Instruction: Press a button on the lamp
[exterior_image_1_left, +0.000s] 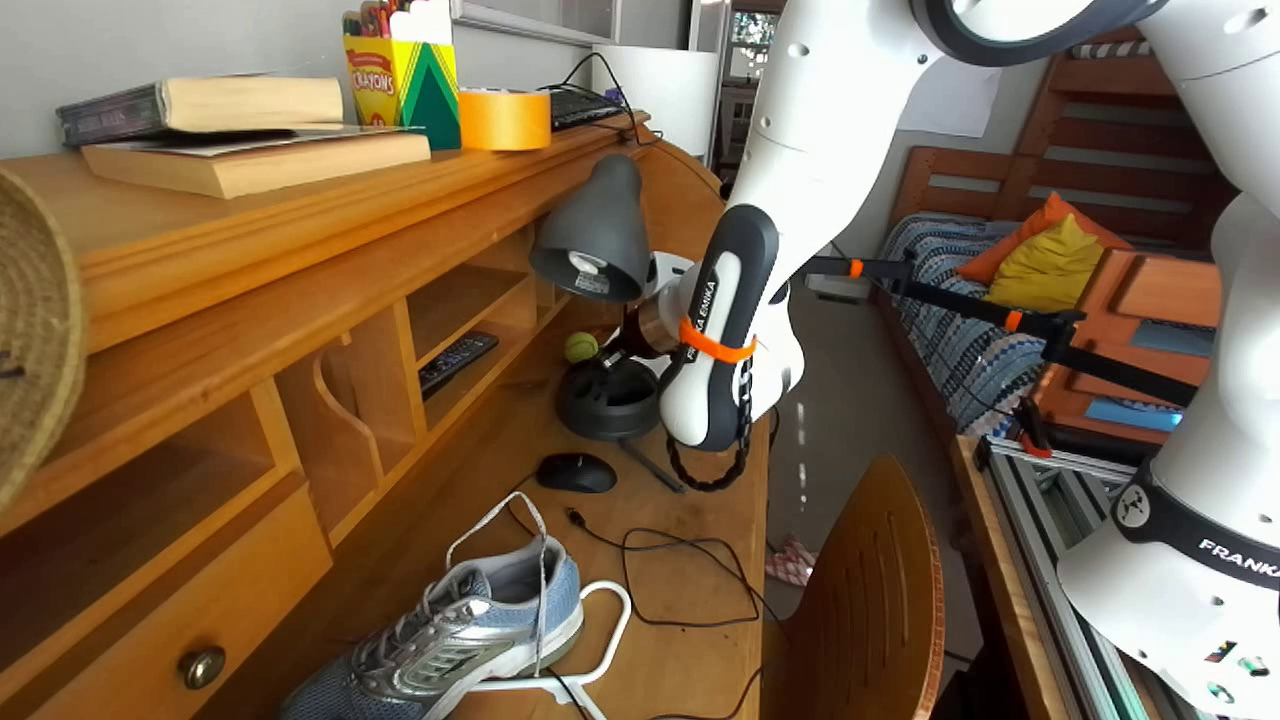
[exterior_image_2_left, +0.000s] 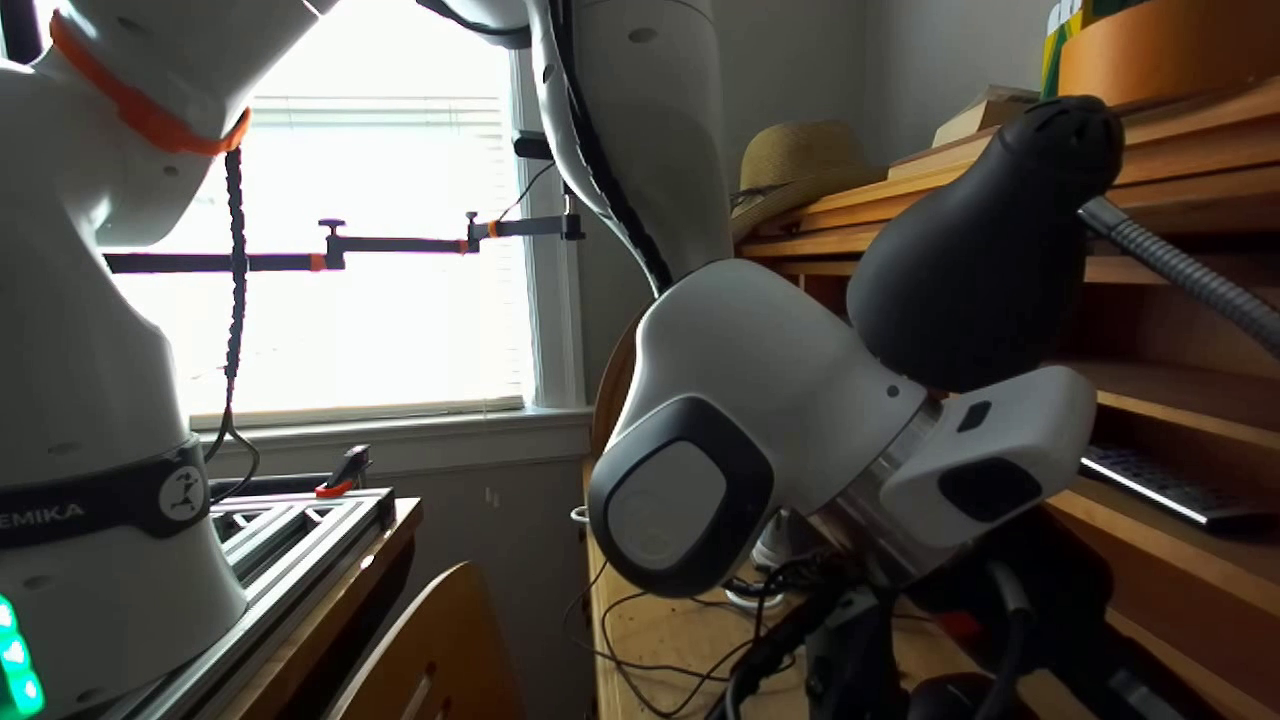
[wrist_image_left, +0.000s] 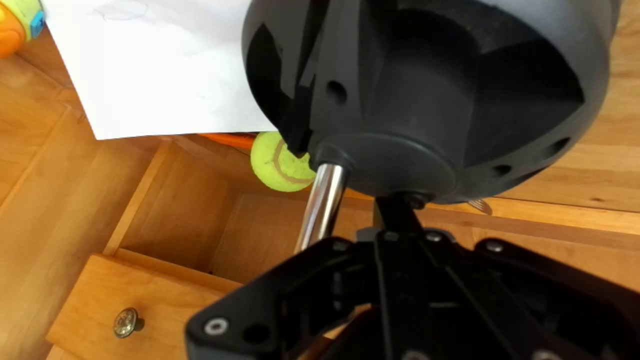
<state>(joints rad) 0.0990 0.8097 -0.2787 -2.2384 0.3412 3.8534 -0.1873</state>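
The lamp has a dark grey cone-shaped shade (exterior_image_1_left: 595, 240), also large in an exterior view (exterior_image_2_left: 985, 250) above my wrist. Its round black base (exterior_image_1_left: 608, 405) stands on the desk and fills the top of the wrist view (wrist_image_left: 415, 120), showing open compartments. The lamp's silver post (wrist_image_left: 322, 200) rises from the base, left of my fingers. My gripper (wrist_image_left: 397, 212) is shut, with its fingertips together at the base's edge. A small dark knob-like part (wrist_image_left: 417, 201) sits right beside the tips. I cannot tell whether they touch it. The gripper holds nothing visible.
A tennis ball (wrist_image_left: 281, 162) and white paper (wrist_image_left: 165, 75) lie near the base. A black mouse (exterior_image_1_left: 576, 472), cables (exterior_image_1_left: 690, 540) and a shoe (exterior_image_1_left: 490, 620) are on the desk. Shelves with a remote (exterior_image_1_left: 458, 362) line the back. A chair (exterior_image_1_left: 870, 600) stands at the desk's front.
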